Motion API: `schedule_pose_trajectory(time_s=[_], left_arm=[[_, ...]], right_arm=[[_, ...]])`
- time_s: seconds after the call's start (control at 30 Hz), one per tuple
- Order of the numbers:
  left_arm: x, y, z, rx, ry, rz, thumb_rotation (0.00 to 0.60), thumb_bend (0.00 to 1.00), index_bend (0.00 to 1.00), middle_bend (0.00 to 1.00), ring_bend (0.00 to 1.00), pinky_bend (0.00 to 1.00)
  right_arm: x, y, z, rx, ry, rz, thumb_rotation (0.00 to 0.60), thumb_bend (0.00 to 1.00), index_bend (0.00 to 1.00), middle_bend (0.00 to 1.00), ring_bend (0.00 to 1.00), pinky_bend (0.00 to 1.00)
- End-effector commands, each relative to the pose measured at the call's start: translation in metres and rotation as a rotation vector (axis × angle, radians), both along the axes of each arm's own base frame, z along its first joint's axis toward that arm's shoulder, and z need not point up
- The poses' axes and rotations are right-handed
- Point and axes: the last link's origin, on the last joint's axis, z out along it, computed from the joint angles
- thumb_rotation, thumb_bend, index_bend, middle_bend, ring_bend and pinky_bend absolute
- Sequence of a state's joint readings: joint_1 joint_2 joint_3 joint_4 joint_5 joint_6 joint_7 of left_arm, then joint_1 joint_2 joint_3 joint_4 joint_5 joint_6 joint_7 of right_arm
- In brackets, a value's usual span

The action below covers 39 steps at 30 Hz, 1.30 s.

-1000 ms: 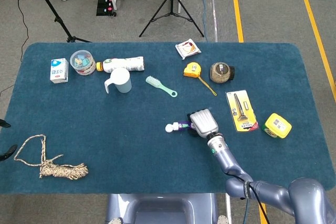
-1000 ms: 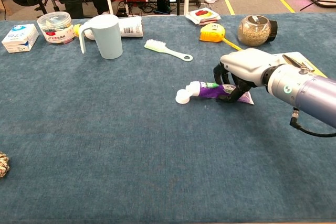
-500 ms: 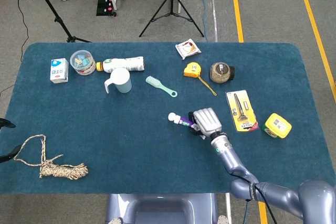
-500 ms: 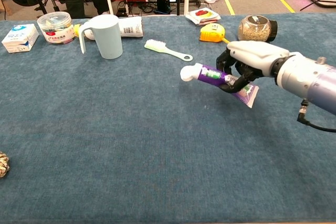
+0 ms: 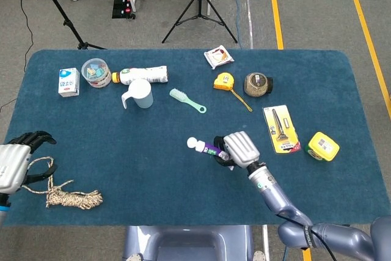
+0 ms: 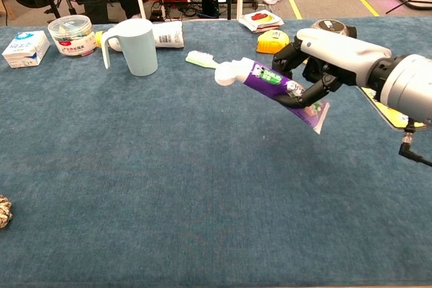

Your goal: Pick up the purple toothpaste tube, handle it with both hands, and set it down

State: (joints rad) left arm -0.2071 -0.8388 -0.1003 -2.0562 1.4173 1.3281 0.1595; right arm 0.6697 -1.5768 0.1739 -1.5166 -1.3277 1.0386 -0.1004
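Head view first: the right hand [image 5: 239, 149] has its fingers wrapped around the purple toothpaste tube [image 5: 211, 148], white cap [image 5: 194, 145] pointing toward the left side, over the middle of the blue surface [image 5: 153, 169]. Down at the left edge, the left hand [image 5: 17, 160] comes into frame, dark fingers spread and holding nothing, right beside the coiled rope [image 5: 61, 192]. Along the far side sit a white cup [image 5: 140, 94], a green brush [image 5: 186, 100], a yellow tape measure [image 5: 223, 81] and a round jar [image 5: 257, 84].

Chest view now: the right hand [image 6: 322, 65] grips the purple toothpaste tube [image 6: 280, 90] clear above the surface [image 6: 169, 193], and the tube tilts, white cap [image 6: 228, 73] up and to the left, flat crimped end [image 6: 317, 116] hanging lower on the right. Dark fingers [image 6: 307, 92] curl under the tube's body. Behind it stand the white cup [image 6: 133, 46] and the green brush [image 6: 214, 64]. The left hand is outside this camera.
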Motion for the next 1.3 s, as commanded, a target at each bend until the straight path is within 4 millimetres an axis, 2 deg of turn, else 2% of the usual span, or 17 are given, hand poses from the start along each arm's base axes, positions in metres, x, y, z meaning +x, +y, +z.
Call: schedule_pose_trajectory(time_s=[0.03, 0.17, 0.37, 0.6, 0.97, 1.3], left_arm=[[0.021, 0.013, -0.017, -0.055, 0.020, -0.093, 0.600, 0.20, 0.35, 0.31, 0.28, 0.38], [0.041, 0.026, -0.038, -0.104, 0.039, -0.172, 0.600, 0.20, 0.32, 0.31, 0.26, 0.38], [0.069, 0.040, -0.064, -0.144, 0.073, -0.283, 0.595, 0.20, 0.15, 0.20, 0.16, 0.38], [0.098, 0.051, -0.095, -0.210, 0.141, -0.379, 0.517, 0.19, 0.01, 0.06, 0.04, 0.33], [0.115, 0.052, -0.125, -0.257, 0.161, -0.427, 0.502, 0.19, 0.00, 0.05, 0.02, 0.32], [0.124, 0.054, -0.149, -0.275, 0.150, -0.442, 0.500, 0.19, 0.00, 0.05, 0.02, 0.32]], right_arm=[[0.012, 0.012, 0.007, 0.026, -0.005, 0.048, 0.565, 0.68, 0.79, 0.87, 0.99, 0.99], [0.028, 0.022, 0.011, 0.074, -0.008, 0.077, 0.566, 0.68, 0.80, 0.88, 1.00, 1.00], [0.049, 0.029, 0.017, 0.126, -0.011, 0.109, 0.564, 0.68, 0.80, 0.88, 1.00, 1.00], [0.067, 0.029, 0.020, 0.169, 0.006, 0.123, 0.566, 0.68, 0.81, 0.88, 1.00, 1.00], [0.079, 0.029, 0.019, 0.201, 0.008, 0.125, 0.565, 0.68, 0.81, 0.89, 1.00, 1.00], [0.081, 0.030, 0.016, 0.216, -0.001, 0.120, 0.566, 0.68, 0.82, 0.89, 1.00, 1.00]])
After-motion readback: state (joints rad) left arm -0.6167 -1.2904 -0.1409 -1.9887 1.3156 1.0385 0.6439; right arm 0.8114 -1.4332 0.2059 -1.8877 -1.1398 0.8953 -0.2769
